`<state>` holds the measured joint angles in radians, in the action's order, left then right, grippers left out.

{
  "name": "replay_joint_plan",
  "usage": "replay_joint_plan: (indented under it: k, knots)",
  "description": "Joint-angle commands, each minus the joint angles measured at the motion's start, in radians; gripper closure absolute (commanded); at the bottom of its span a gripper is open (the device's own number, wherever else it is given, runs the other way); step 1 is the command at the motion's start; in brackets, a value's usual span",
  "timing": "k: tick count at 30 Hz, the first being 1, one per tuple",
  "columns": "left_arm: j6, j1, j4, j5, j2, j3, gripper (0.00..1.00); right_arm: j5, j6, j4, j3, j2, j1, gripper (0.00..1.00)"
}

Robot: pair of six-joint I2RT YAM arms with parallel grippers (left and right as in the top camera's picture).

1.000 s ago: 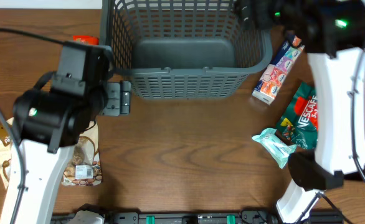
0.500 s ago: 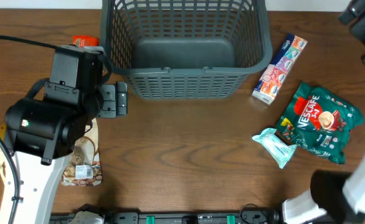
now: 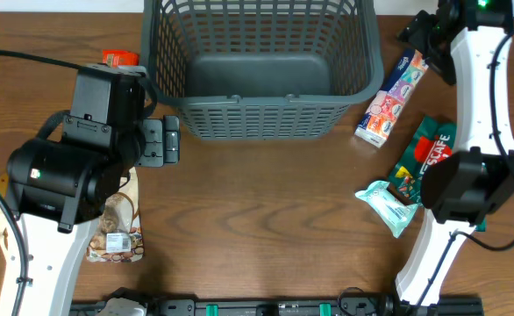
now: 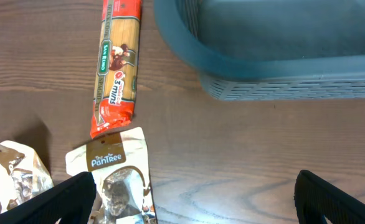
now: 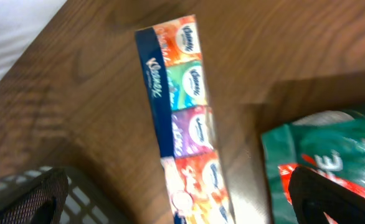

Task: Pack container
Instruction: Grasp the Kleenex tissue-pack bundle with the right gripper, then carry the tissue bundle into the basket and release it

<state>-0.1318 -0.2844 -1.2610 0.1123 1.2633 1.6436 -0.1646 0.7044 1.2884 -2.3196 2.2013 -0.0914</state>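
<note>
The container, a dark grey lattice basket, stands at the back middle with nothing inside; its wall shows in the left wrist view and a corner in the right wrist view. My left gripper is open and empty by the basket's front left corner; in its wrist view the Pantree bag lies partly between the fingers. My right gripper is open and empty at the back right, above the far end of a Kleenex tissue pack; the pack lies between the fingers in the wrist view.
A green Nescafe bag and a teal wipes packet lie right, partly under the right arm. A spaghetti packet, a Pantree bag and another snack bag lie left of the basket.
The right arm swung from over the basket's right rim out to the far right, then back above the tissue pack. The left arm shifted slightly left, then stayed still.
</note>
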Motion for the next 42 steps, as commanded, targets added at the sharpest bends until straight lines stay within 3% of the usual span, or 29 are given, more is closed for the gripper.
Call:
replay_joint_plan:
  k: [1, 21, 23, 25, 30, 37, 42]
  knots:
    - [-0.013, -0.002, -0.007, 0.016, 0.006, -0.006, 0.08, 0.011, -0.006, -0.026, -0.008, 0.053, -0.005, 0.01]
    - [-0.024, -0.002, -0.007, 0.016, 0.006, -0.006, 0.08, 0.043, -0.072, -0.1, -0.008, 0.37, 0.0, 0.04]
    - [-0.024, -0.002, -0.007, 0.016, 0.006, -0.006, 0.08, 0.047, -0.083, -0.099, -0.007, 0.383, 0.0, 0.12]
    - [-0.024, -0.002, -0.007, 0.016, 0.006, -0.006, 0.08, 0.051, -0.101, -0.1, -0.007, 0.389, -0.001, 0.32]
    - [-0.024, -0.002, -0.007, 0.016, 0.006, -0.006, 0.08, 0.076, -0.131, -0.107, -0.007, 0.39, -0.001, 0.99]
    - [-0.023, -0.002, -0.008, 0.016, 0.006, -0.006, 0.08, 0.112, -0.194, -0.08, -0.029, 0.354, -0.002, 0.99]
    - [-0.023, -0.002, -0.019, 0.016, 0.006, -0.006, 0.08, 0.023, -0.214, -0.07, -0.082, 0.206, -0.003, 0.99]
